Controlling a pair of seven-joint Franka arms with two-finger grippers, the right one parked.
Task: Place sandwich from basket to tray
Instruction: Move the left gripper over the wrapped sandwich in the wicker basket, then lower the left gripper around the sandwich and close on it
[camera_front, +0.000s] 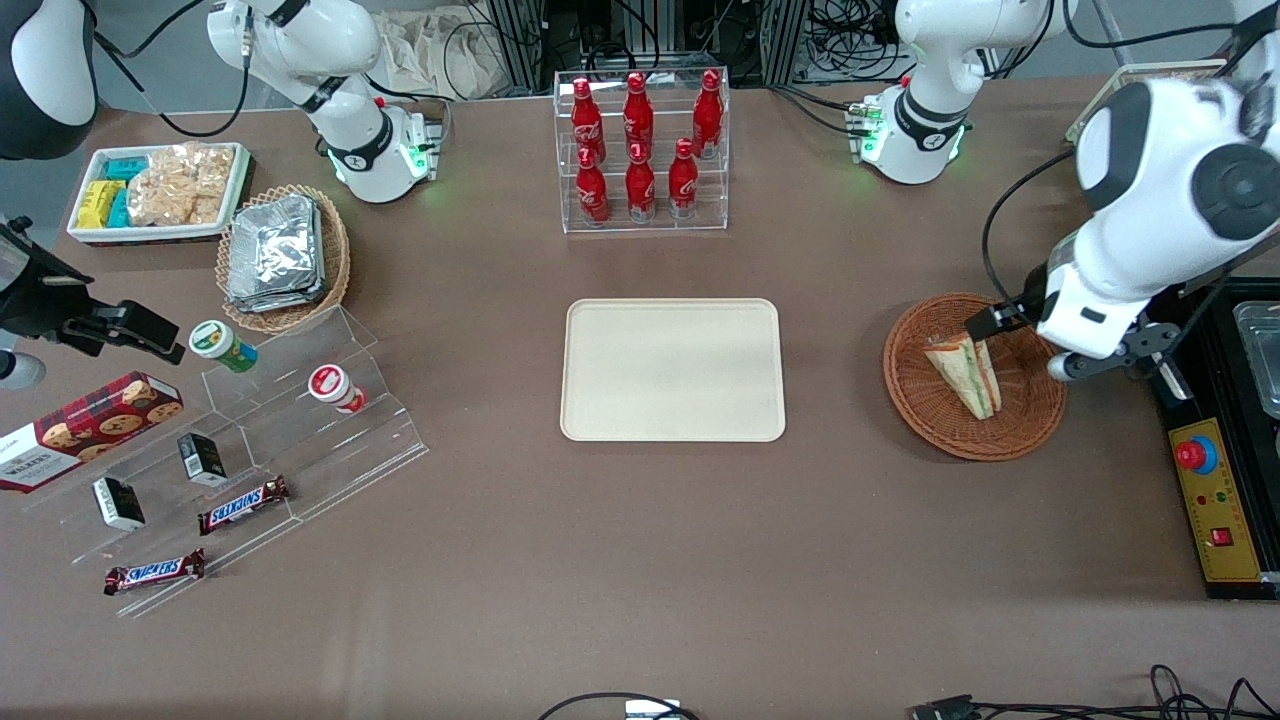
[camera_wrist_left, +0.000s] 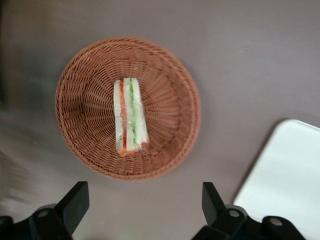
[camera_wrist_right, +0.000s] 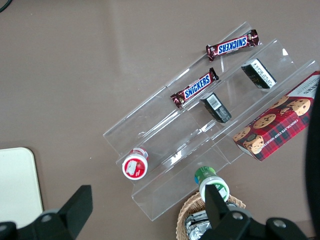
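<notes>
The sandwich, a clear-wrapped wedge with green and orange-red layers, lies in the reddish-brown wicker basket toward the working arm's end of the table. The left wrist view shows the sandwich lying in the middle of the basket. My left gripper hovers above the basket's rim on the working arm's side, open and empty. Its fingers stand wide apart high above the basket, around nothing, with the gripper clear of the sandwich. The cream tray lies empty at mid-table, and its corner shows in the left wrist view.
A clear rack of red bottles stands farther from the camera than the tray. A tan basket of foil packets, a white snack bin and an acrylic stepped shelf with snacks lie toward the parked arm's end. A control box sits beside the basket.
</notes>
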